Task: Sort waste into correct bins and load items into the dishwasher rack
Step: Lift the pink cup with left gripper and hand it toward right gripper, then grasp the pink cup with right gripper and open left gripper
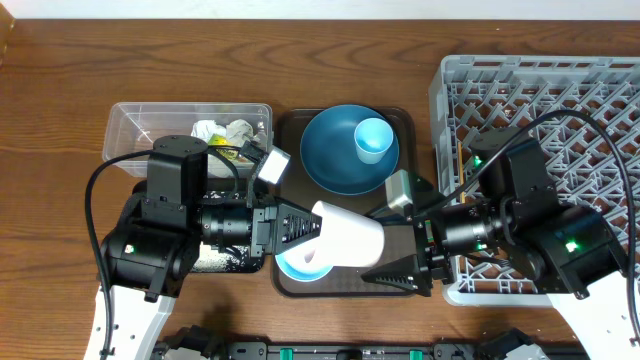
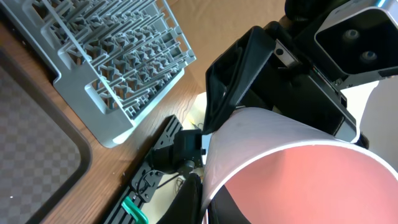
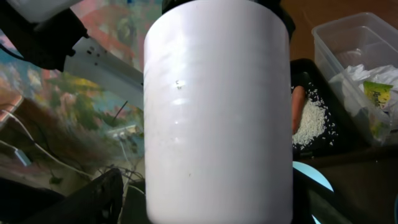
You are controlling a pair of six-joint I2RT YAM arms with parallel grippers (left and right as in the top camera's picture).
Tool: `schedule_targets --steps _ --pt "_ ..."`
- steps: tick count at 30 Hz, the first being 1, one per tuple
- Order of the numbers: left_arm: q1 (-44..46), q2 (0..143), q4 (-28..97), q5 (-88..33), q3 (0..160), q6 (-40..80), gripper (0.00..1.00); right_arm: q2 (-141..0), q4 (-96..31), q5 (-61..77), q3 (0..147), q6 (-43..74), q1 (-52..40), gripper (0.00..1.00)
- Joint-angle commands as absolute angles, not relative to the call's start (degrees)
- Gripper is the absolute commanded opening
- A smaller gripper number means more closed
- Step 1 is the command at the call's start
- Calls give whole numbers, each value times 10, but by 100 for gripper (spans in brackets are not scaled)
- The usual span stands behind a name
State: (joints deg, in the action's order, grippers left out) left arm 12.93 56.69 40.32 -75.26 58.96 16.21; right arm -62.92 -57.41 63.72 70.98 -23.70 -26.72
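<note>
**A:** Overhead view. Where is the cup, and who has it?

**B:** The pinkish-white cup (image 1: 345, 238) lies on its side in the air above the brown tray (image 1: 290, 128). Its long axis runs left to right. The left gripper (image 1: 308, 232) is clamped on the rim, at the mouth end. The right gripper (image 1: 385, 247) faces the base end with its jaws apart, one on each side of the cup. The dishwasher rack (image 1: 600, 90) sits to the right, beside the right arm, so that arm is the nearer one for loading.

**A:** Left wrist view?

**B:** The cup's pink inside fills the lower right and opens toward this camera. A black finger of the right gripper reaches over the far end. I can't tell whether it touches. The rack is beyond, at upper left.

**A:** Right wrist view?

**B:** The cup's white wall fills the middle, running straight away from the camera. The jaws stand wide on either side of it and appear not yet closed. Behind it, loose rice (image 3: 309, 121) lies in the black bin (image 3: 339, 140), beside the clear tub (image 3: 354, 37).
</note>
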Motion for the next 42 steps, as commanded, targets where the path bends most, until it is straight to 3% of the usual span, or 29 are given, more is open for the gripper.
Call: schedule_targets --steps 1,5,10,14,22,30,37,42 --pt "130 566 400 -754 594 150 6 -633 -572 649 711 -249 -285 78" --pt "130 566 400 -754 594 150 6 -637 -563 649 711 -249 -286 69" --pt "130 566 401 -754 594 150 6 -637 -545 649 711 -249 -286 50" --pt "130 566 411 -753 593 149 6 -637 -534 649 711 -248 -286 42" --pt "131 566 499 -696 592 105 6 -637 -494 649 711 -208 -286 40" --pt "131 566 503 -695 591 101 6 -637 -483 649 711 -203 -286 38" --pt "155 566 504 -660 587 101 7 -637 -471 649 711 -201 -285 31" --pt "169 566 503 -629 587 101 16 -637 -471 649 711 -201 -285 31"
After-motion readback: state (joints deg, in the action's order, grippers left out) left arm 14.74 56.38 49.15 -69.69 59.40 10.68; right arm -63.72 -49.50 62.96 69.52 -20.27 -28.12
